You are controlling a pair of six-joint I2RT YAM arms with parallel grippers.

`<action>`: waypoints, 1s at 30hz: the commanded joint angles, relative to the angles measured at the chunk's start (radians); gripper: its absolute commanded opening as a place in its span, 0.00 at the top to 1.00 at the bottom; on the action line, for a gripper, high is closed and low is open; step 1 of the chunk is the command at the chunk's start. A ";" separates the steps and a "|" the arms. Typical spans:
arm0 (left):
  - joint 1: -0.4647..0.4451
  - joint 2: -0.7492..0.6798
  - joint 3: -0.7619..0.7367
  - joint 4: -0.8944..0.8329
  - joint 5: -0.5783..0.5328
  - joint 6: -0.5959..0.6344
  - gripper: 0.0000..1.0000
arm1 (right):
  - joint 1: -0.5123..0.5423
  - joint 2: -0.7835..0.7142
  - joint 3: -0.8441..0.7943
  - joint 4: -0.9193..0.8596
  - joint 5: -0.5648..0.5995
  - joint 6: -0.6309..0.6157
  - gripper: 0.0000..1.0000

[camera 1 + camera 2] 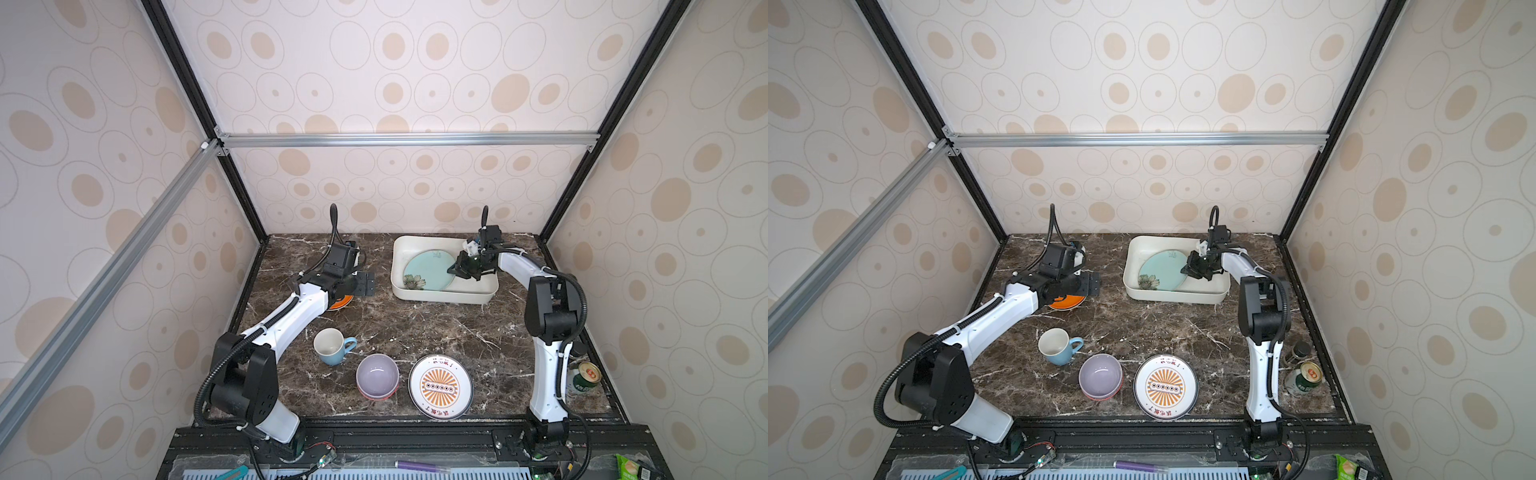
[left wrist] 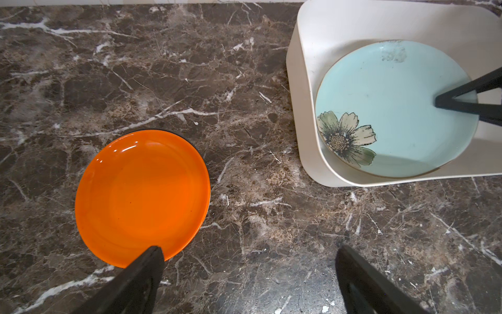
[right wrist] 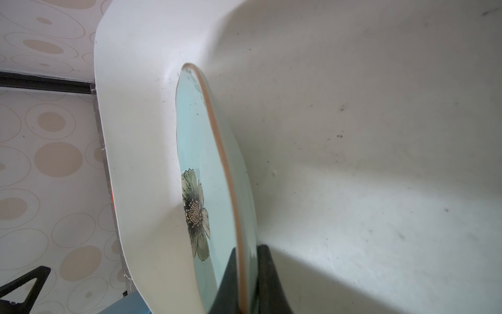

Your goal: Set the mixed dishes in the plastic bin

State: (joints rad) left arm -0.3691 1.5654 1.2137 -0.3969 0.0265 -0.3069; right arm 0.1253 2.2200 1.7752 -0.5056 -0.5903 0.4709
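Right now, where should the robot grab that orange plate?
The orange plate lies flat on the table, so only its raised rim offers a pinch. Probably take the edge nearest the open left gripper, coming down at a slant.

Clamped by its rim in the right pincer [image 2: 441, 103], mint flower plate [image 2: 391, 108] tilted inside the white plastic bin [image 2: 307, 68]. Flat just beneath the spread left pincer [image 2: 248, 248], orange plate [image 2: 141, 195]. Well apart from both, blue mug [image 1: 330, 347], lilac bowl [image 1: 377, 372], sunburst plate [image 1: 440, 386], upright.

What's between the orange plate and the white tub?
Just bare marble tabletop between the round orange plate and white plastic bin, in the left wrist view.
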 commanded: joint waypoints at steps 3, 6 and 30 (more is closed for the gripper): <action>0.009 0.000 -0.002 0.015 0.016 0.023 0.01 | 0.066 0.032 0.041 0.041 -0.064 0.004 0.97; 0.009 -0.005 -0.006 0.013 0.016 0.026 0.01 | 0.082 0.045 0.031 0.063 -0.066 0.022 0.95; -0.081 0.317 0.358 -0.120 -0.059 0.057 0.01 | 0.037 -0.549 -0.324 -0.157 0.453 -0.208 0.35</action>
State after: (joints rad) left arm -0.4393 1.8366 1.4826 -0.4641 -0.0101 -0.2790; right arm 0.1947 1.6711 1.5234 -0.5846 -0.3386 0.3054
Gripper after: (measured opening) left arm 0.992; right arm 0.651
